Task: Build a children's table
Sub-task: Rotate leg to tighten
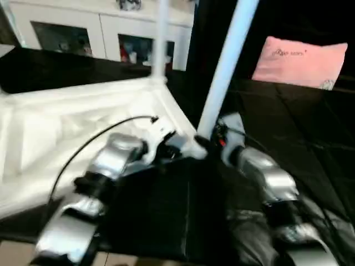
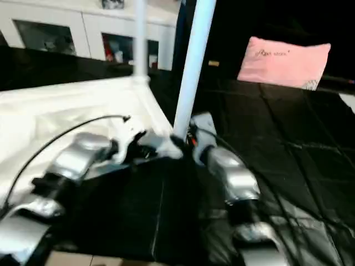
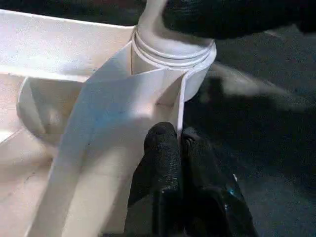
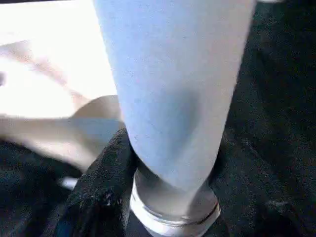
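Note:
The white tabletop (image 1: 66, 127) lies upside down on a black surface, ribbed side up. One white leg (image 1: 162, 39) stands upright in its far corner socket. A second leg (image 1: 224, 72) rises, slightly tilted, from the near corner socket (image 3: 173, 49). My right gripper (image 1: 205, 141) is closed around the base of this second leg, and one black finger (image 4: 98, 197) presses its side. My left gripper (image 3: 177, 136) is shut, its fingertips pinching the thin edge wall of the tabletop just beside that socket.
A pink pillow (image 1: 302, 61) lies at the back right on the black surface (image 1: 310, 138). A white glass-door cabinet (image 1: 72, 27) stands along the back. A black cable (image 1: 94, 138) runs across the tabletop to my left wrist.

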### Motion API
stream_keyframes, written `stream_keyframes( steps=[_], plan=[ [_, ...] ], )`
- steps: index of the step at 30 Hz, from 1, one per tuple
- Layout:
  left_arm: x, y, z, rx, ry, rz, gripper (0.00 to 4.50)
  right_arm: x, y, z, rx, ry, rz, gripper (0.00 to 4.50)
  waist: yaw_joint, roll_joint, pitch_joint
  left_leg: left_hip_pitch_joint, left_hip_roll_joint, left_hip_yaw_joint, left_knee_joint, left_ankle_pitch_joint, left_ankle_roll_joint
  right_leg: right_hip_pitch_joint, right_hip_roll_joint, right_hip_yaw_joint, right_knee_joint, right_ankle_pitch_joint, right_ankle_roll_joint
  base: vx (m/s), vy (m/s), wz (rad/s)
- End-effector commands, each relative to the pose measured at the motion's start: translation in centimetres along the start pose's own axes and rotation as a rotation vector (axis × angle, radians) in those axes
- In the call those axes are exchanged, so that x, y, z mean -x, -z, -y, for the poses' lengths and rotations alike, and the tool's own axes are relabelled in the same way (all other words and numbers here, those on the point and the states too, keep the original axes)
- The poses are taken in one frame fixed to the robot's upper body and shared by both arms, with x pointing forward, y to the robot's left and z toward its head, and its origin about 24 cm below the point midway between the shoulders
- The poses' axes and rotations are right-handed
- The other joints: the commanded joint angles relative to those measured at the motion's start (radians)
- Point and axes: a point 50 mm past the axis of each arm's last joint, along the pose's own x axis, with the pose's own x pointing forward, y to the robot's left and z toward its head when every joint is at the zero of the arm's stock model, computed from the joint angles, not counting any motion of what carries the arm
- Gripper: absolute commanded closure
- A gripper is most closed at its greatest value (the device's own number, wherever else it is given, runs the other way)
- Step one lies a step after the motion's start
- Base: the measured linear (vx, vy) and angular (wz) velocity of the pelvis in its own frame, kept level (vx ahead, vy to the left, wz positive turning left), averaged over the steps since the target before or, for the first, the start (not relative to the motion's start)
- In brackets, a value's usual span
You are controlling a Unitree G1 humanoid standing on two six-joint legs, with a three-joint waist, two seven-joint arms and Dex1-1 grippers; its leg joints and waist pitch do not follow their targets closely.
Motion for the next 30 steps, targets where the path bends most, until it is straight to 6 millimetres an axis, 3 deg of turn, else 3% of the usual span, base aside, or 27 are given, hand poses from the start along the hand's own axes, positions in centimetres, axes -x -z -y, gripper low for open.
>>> stream_keyframes(
  steps=[1, 4, 5, 6, 16, 24, 30],
  plan=[
    [-1.5, -2.8, 1.3, -0.006, -0.009, 0.102, 4.5, -1.8, 0.9, -3.9, -0.017, -0.091, -0.061, 2.51, 0.007, 0.017, -0.065, -0.008, 0.024, -0.011, -0.064, -0.077, -0.002, 0.058, -0.105, 0.062, -0.085, -0.215, -0.148, 0.0, 0.0, 0.0],
    [-1.6, -3.0, 1.2, -0.008, -0.042, 0.106, 4.5, -2.1, 0.6, -4.2, -0.005, -0.076, -0.055, 2.51, 0.011, 0.015, -0.067, -0.008, 0.026, -0.01, -0.064, -0.053, 0.016, 0.064, -0.105, 0.064, -0.077, -0.138, -0.157, 0.0, 0.0, 0.0],
    [-1.6, -3.0, 1.2, -0.015, -0.038, 0.105, 4.5, -2.1, 0.5, -4.2, 0.011, -0.078, -0.042, 1.98, 0.012, 0.013, -0.068, -0.01, 0.027, -0.009, -0.064, -0.027, 0.031, 0.067, -0.105, 0.064, -0.071, -0.074, -0.167, 0.0, 0.0, 0.0],
    [-1.5, -3.0, 1.2, -0.02, -0.034, 0.105, 4.5, -2.1, 0.4, -4.2, 0.023, -0.079, -0.034, 1.98, 0.011, 0.015, -0.068, -0.01, 0.028, -0.01, -0.065, -0.021, 0.037, 0.069, -0.106, 0.064, -0.069, -0.055, -0.174, 0.0, 0.0, 0.0],
    [-0.3, -1.5, 0.7, -0.051, 0.026, 0.078, 4.5, -0.3, 0.5, -2.3, 0.085, -0.164, 0.025, 1.04, 0.014, 0.014, -0.064, -0.007, 0.031, -0.007, -0.065, -0.048, 0.052, 0.07, -0.11, 0.066, -0.076, -0.093, -0.174, 0.0, 0.0, 0.0],
    [1.6, -0.1, 0.3, -0.175, 0.214, 0.033, 4.5, 3.9, -0.1, 2.3, 0.22, -0.331, 0.043, 0.29, 0.022, 0.016, -0.065, -0.008, 0.031, -0.007, -0.063, -0.063, 0.067, 0.07, -0.108, 0.065, -0.079, -0.116, -0.174, 0.0, 0.0, 0.0],
    [2.9, 0.7, 0.5, -0.281, 0.382, -0.027, 4.5, 5.7, -0.7, 3.9, 0.292, -0.467, 0.007, 0.04, 0.033, 0.015, -0.064, -0.008, 0.033, -0.004, -0.062, -0.055, 0.082, 0.068, -0.108, 0.064, -0.077, -0.093, -0.19, 0.0, 0.0, 0.0]
  ],
)
